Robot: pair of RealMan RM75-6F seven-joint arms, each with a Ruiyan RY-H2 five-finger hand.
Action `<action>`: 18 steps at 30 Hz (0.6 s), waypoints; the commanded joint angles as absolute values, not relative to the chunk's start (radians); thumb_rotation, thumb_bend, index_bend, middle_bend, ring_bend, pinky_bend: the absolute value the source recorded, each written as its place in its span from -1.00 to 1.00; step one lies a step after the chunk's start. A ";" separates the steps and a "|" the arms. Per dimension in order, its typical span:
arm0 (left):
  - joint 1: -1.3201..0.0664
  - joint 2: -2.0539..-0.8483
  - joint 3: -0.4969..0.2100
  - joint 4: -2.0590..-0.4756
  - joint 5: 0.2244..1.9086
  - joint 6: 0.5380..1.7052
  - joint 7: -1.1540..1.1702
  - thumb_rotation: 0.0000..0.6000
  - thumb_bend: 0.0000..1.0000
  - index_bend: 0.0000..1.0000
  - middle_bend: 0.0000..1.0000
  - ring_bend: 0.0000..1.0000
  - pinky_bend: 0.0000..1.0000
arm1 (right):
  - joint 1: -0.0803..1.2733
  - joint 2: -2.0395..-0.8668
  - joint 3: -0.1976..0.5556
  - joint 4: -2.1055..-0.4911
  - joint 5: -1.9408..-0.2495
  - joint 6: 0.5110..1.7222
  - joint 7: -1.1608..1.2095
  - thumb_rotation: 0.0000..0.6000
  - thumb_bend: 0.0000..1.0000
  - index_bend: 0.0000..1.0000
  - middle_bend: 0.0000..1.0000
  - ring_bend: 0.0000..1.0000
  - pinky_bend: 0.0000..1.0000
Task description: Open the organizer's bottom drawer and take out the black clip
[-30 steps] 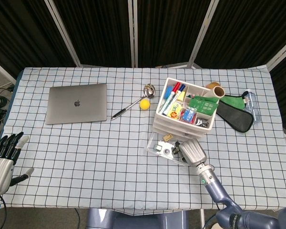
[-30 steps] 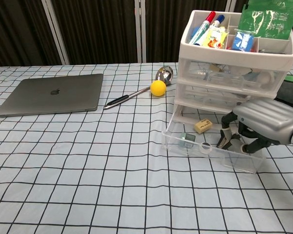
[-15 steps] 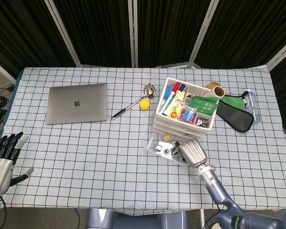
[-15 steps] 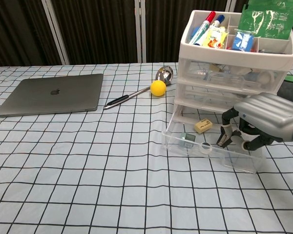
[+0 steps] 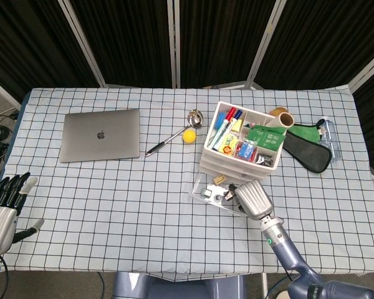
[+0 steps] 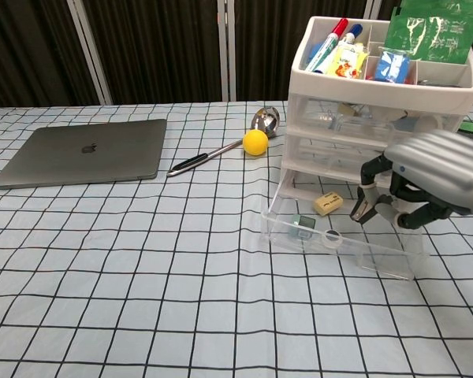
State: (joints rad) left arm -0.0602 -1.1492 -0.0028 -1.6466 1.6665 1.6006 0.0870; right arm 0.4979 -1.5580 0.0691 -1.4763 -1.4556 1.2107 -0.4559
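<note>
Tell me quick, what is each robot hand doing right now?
Left robot hand: open, holding nothing, off the table's edge.
Right robot hand: pinching the black clip above the open drawer.

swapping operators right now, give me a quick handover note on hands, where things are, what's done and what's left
Right hand: over the open bottom drawer, pinching the black clip in its fingertips, clip raised above the drawer floor.
Left hand: idle at the table's near left edge, fingers apart, holding nothing.
Organizer: right of centre; bottom drawer pulled out toward the robot. An eraser and small bits are in the drawer.
Done: drawer open, clip gripped.
Left: carry the clip clear of the drawer and set it on the table.
</note>
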 commanded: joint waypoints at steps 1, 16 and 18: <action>-0.059 -1.149 -0.003 -1.647 1.667 1.603 0.086 1.00 -0.65 -1.00 -1.00 -1.00 -1.00 | 0.487 -1.530 0.070 -1.512 -1.471 1.236 -0.471 1.00 -0.20 0.24 1.00 1.00 0.99; -0.058 -1.151 0.000 -1.649 1.673 1.604 0.096 1.00 -0.65 -1.00 -1.00 -1.00 -1.00 | 0.390 -1.384 0.050 -1.612 -1.531 1.378 -0.383 1.00 -0.20 0.24 1.00 1.00 0.99; -0.057 -1.151 0.000 -1.651 1.675 1.605 0.098 1.00 -0.65 -1.00 -1.00 -1.00 -1.00 | 0.376 -1.368 0.049 -1.606 -1.529 1.392 -0.363 1.00 -0.20 0.24 1.00 1.00 0.99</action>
State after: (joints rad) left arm -0.0573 -1.1509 0.0003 -1.6506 1.6745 1.6052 0.0984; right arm 0.3856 -1.3765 0.0516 -1.6092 -1.5271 1.3837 -0.3739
